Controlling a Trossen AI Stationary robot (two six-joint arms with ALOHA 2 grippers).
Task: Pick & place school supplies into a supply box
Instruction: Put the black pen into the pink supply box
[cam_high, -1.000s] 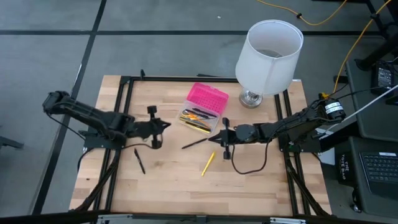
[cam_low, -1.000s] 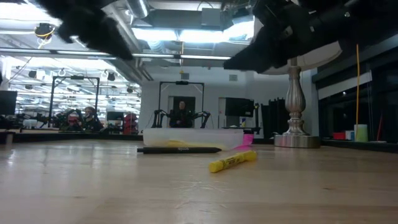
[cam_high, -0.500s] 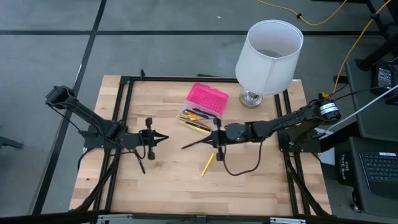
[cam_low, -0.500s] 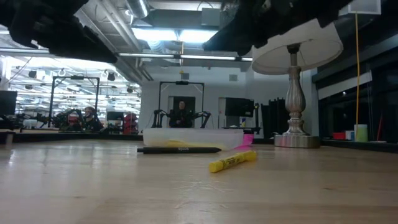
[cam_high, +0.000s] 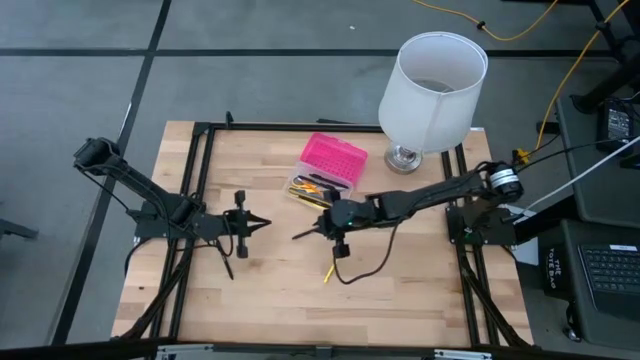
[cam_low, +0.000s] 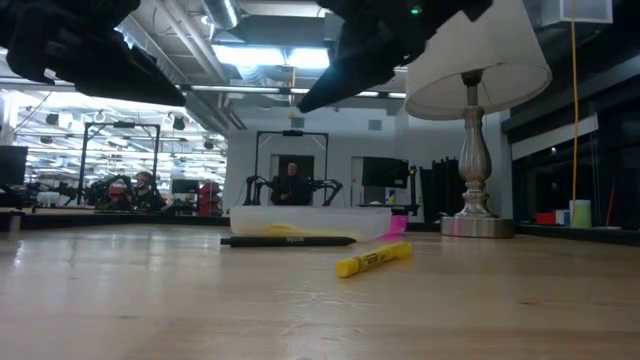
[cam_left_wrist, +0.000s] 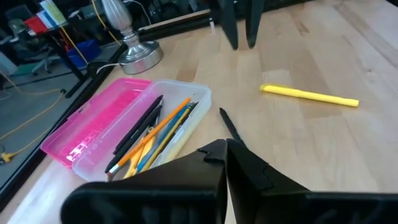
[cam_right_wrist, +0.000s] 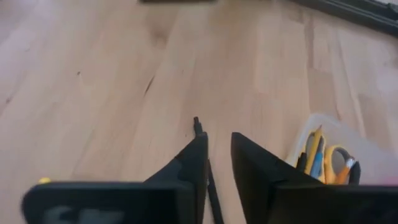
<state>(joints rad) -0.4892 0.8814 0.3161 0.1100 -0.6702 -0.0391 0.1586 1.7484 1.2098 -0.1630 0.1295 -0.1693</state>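
We see our right arm stretched far leftward across the table's middle, its gripper (cam_high: 322, 229) pointing left with fingers (cam_right_wrist: 193, 163) parted by a narrow gap. Our left arm lies low at the left, its gripper (cam_high: 262, 222) pointing right, fingers (cam_left_wrist: 249, 168) pressed together.

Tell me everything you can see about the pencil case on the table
The pencil case is a small rectangular plastic box lying open and flat on the wooden table, just left of the lamp. Its two halves sit side by side: one bright pink, textured and empty, the other translucent clear. The clear half holds black, orange and yellow pens and pencils lying lengthwise, plus one blue one and yellow-handled scissors. No gripper touches it.
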